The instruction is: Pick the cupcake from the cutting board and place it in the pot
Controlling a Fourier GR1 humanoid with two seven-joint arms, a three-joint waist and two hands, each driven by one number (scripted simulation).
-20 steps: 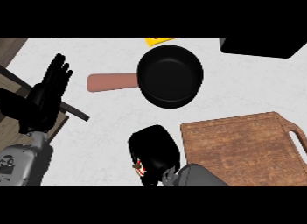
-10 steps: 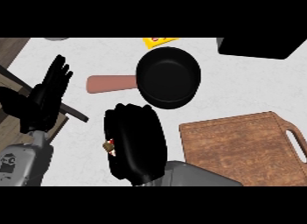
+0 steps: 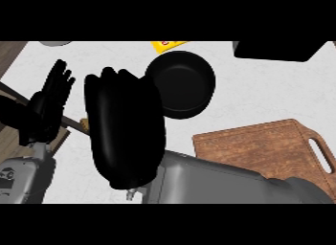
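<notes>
The black pot (image 3: 183, 82) sits at the counter's upper middle, with nothing visible inside it. The wooden cutting board (image 3: 269, 146) lies at the lower right with a bare top. My right hand (image 3: 124, 127) hangs just left of the pot with its back toward me, hiding the pot's handle. The cupcake is almost wholly hidden under this hand. Only a small brown bit (image 3: 85, 124) peeks out at the hand's left edge. My left hand (image 3: 43, 103) rests open at the left, fingers up.
A yellow item (image 3: 169, 44) lies behind the pot at the top edge. A black box-like object (image 3: 280, 50) occupies the top right corner. A grey round thing (image 3: 55, 43) shows at the top left. A dark strip (image 3: 70, 122) runs diagonally along the left.
My right hand has moved away from beside the cutting board with the cupcake and swung left and up toward the pot, growing large in view. The cupcake is now hidden. The left hand stayed put.
</notes>
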